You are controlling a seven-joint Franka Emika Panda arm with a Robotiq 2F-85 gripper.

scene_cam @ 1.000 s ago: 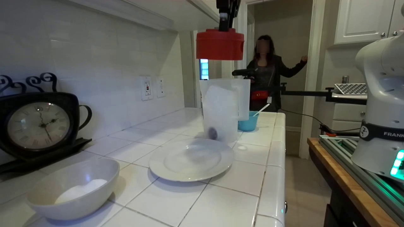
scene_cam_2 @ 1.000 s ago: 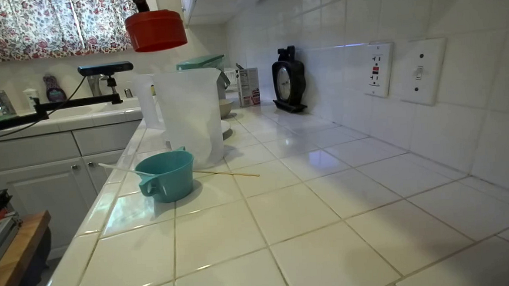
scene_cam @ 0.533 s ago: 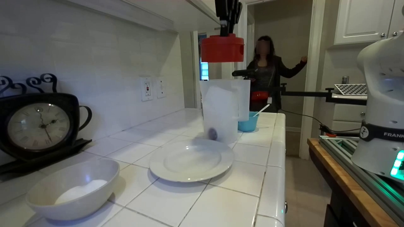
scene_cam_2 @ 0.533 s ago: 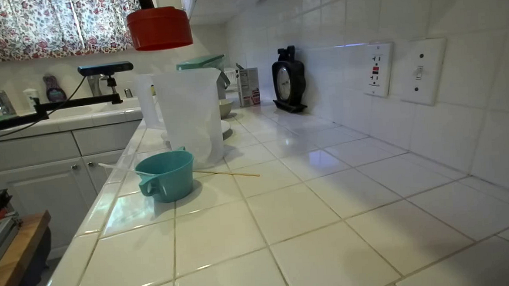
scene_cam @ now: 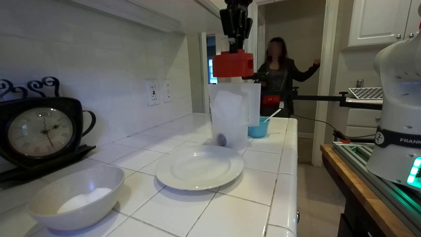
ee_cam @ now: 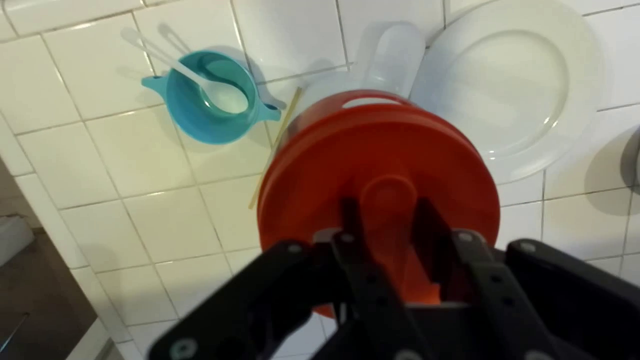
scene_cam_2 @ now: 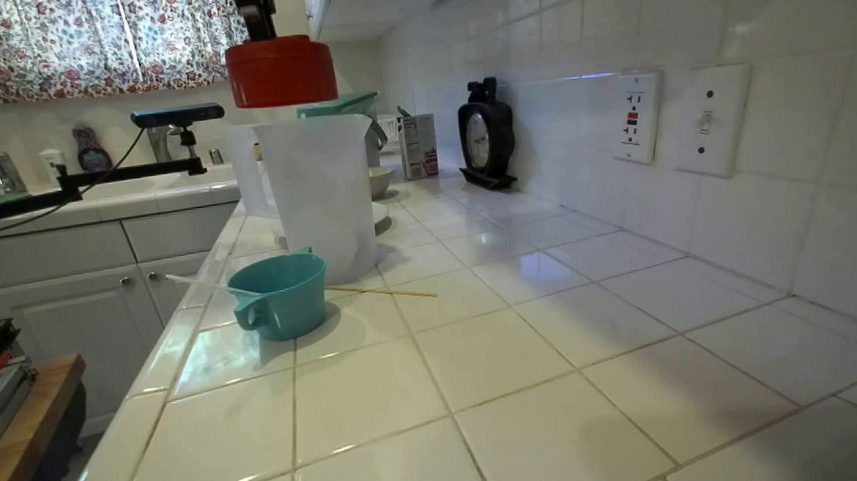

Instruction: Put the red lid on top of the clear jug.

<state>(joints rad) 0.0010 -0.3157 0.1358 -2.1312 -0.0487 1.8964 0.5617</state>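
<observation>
A smooth, squat, cylindrical, bright red plastic lid (scene_cam: 233, 66) hangs roughly level just above a tall, frosted, translucent plastic jug (scene_cam: 230, 112), a gap between them in both exterior views. The black two-fingered gripper (ee_cam: 387, 212) pinches the raised ridge at the lid's centre, one finger on each side. A round turquoise plastic cup (scene_cam_2: 292, 306) holds a leaning white spoon (ee_cam: 227, 97); a smooth white bowl (scene_cam: 82, 217) holds a rounded white shape (scene_cam: 82, 200); the jug's contents cannot be told.
</observation>
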